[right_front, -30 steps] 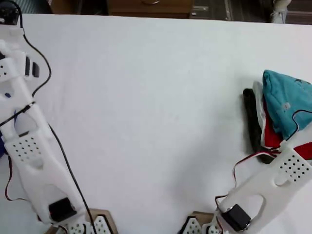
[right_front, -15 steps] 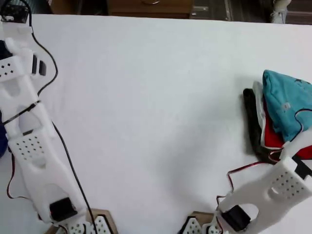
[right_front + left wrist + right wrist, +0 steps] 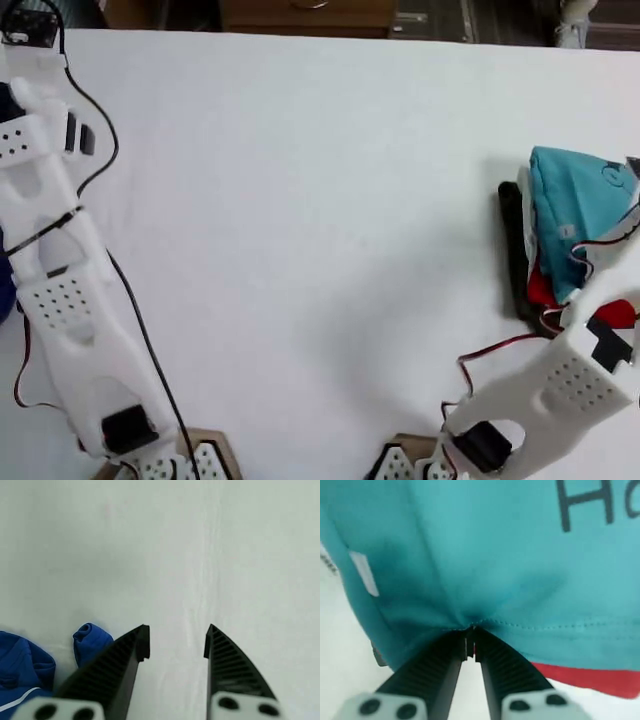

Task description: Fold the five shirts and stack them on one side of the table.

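the teal shirt [image 3: 490,565] looks soft and limp, bunching where the right gripper [image 3: 471,636] pinches its hem, while the left gripper [image 3: 175,642] hangs spread.

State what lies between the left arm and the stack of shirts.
Nothing: the high view shows bare white table between the left arm and the stack of shirts.

The right gripper [image 3: 471,642] has its black ribbed fingers pinched together on the stitched hem of a teal cotton shirt [image 3: 495,555] with dark lettering. A red fabric layer [image 3: 590,677] peeks from beneath it, over the white tabletop [image 3: 340,680].
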Action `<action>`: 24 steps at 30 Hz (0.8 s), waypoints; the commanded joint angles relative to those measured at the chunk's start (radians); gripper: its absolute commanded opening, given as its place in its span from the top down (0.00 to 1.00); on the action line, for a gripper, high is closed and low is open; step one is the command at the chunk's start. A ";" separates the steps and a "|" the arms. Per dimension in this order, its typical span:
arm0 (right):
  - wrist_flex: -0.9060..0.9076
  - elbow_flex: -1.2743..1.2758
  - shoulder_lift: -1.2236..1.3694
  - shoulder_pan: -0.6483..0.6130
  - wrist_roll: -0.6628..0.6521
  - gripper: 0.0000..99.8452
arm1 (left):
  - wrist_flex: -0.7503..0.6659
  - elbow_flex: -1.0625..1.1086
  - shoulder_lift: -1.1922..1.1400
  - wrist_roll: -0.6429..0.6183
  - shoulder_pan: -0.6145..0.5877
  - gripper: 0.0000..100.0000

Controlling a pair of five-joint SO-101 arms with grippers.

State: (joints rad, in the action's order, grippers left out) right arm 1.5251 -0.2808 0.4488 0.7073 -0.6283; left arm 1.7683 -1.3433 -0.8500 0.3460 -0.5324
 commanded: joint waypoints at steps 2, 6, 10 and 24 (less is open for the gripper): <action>0.019 0.003 -0.142 -0.047 0.025 0.98 | 0.011 -0.035 0.012 0.003 0.011 0.80; 0.061 0.003 -0.285 -0.064 0.043 0.98 | 0.011 -0.041 0.012 0.003 0.011 0.80; 0.113 0.003 -0.424 -0.090 0.055 0.98 | 0.011 -0.039 0.012 0.005 0.006 0.80; -0.124 0.353 -0.492 -0.104 0.051 0.98 | 0.014 -0.039 0.017 0.008 -0.044 0.80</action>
State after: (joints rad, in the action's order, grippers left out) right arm 1.4469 0.0199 0.0192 0.6153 -0.5792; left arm 1.7683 -1.3433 -0.8500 0.3460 -0.5570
